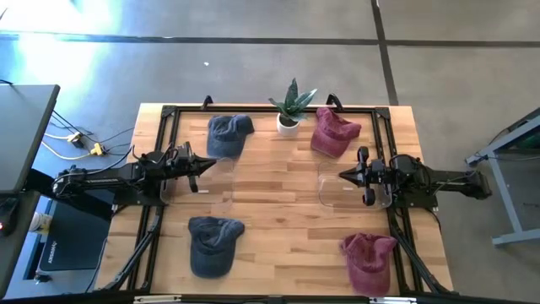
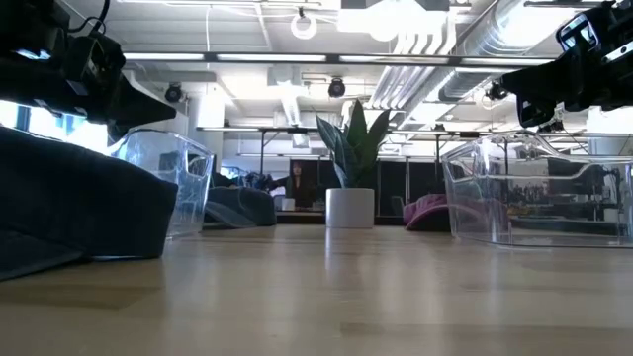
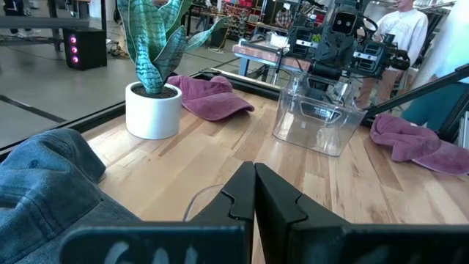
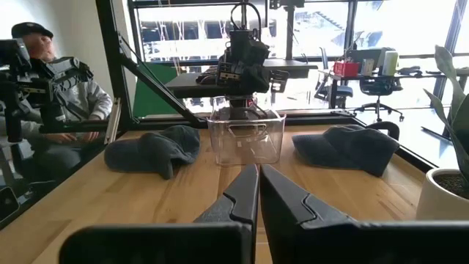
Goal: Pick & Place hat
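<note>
Hats [image 1: 229,135]: four from above; seated person [image 4: 55,92] only by right wrist

Both arms reach inward from opposite sides, level above the tabletop [image 1: 278,203] and facing each other. The left gripper [image 1: 211,165] and right gripper [image 1: 342,176] have their fingers pressed together, holding nothing.
</note>
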